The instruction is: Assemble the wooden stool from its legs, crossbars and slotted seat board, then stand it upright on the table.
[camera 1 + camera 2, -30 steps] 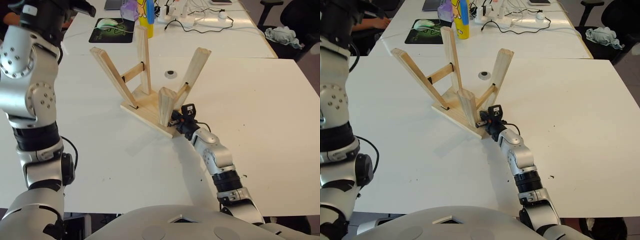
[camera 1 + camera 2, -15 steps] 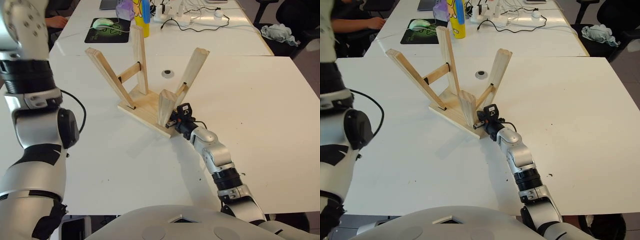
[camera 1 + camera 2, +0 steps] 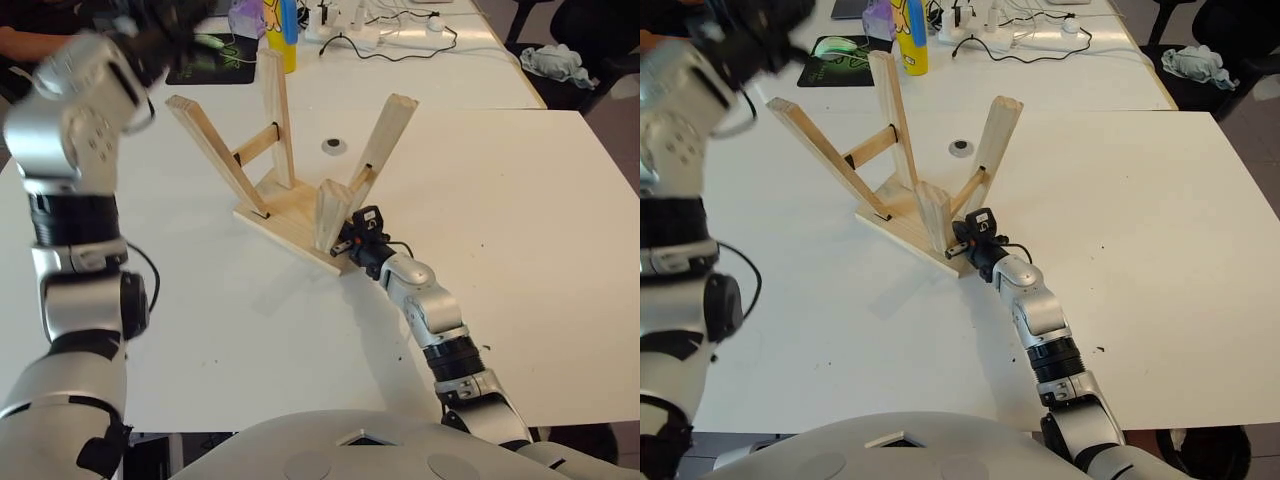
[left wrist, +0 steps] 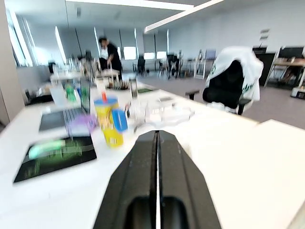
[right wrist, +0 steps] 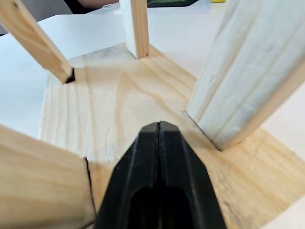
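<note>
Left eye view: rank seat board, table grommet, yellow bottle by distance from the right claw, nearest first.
1. Seat board, right at the right claw.
2. Table grommet, mid-table, farther back.
3. Yellow bottle, on the far desk.

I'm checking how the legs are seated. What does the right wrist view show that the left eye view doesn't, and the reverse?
Right wrist view adds: a close look at where the legs enter the seat board, with a dark gap at one slot.
Left eye view adds: the whole stool upside down on the table, legs splayed upward, a crossbar between two of them, and a yellow bottle behind.
Both: the seat board, the legs and the shut right gripper over the board.
</note>
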